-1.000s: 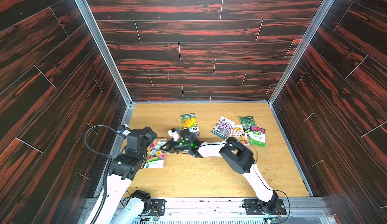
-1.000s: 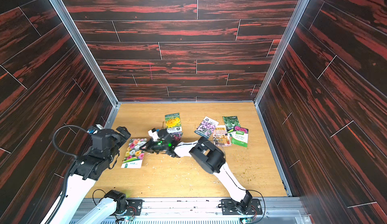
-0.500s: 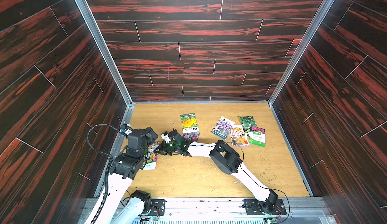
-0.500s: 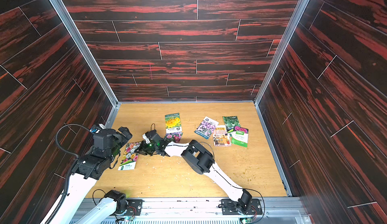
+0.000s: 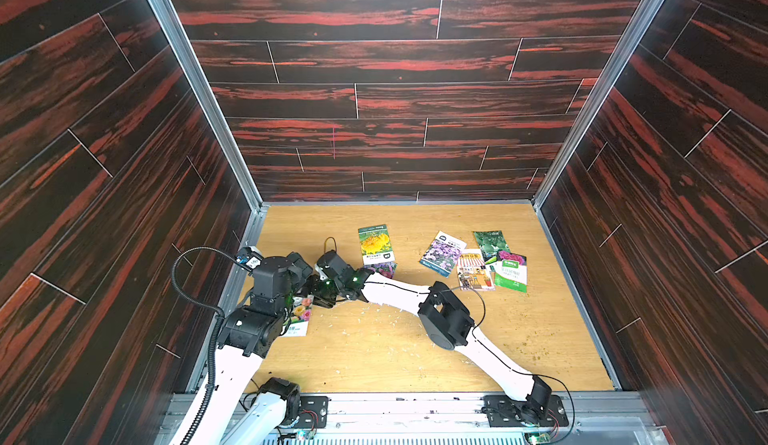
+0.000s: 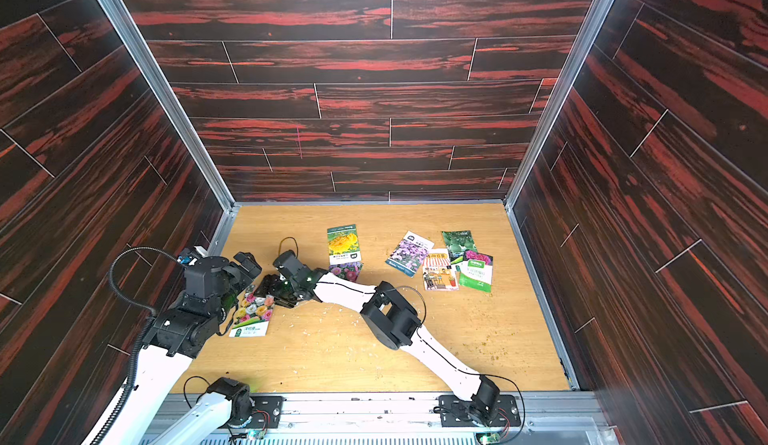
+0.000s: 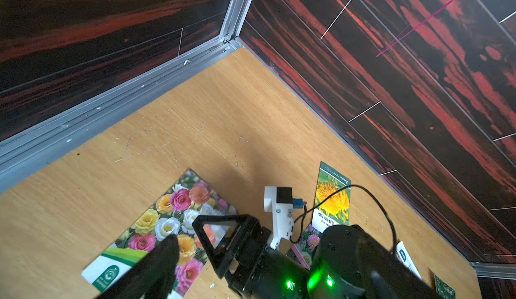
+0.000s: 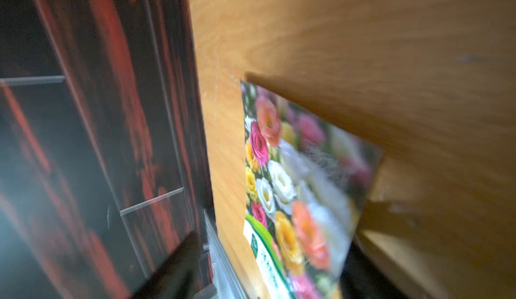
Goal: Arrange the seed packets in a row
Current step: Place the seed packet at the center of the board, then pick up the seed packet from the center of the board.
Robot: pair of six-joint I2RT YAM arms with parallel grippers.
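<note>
Top views, change: the right gripper (image 6: 277, 291) has carried the glossy rectangular rose-print seed packet (image 6: 251, 316) leftward. It now lies flat on the pale wooden floor (image 6: 332, 351) near the left wall, judged the row's first place.
Top views, remainder: the yellow-bloom packet (image 5: 375, 244) lies apart; the clustered packets (image 5: 473, 272) overlap at right.
Left wrist: left gripper (image 6: 245, 266) spread wide, empty; two dark fingers show.
Right wrist: blurred; right fingers (image 8: 173, 272) stand well apart, packet (image 8: 282, 188) released.
</note>
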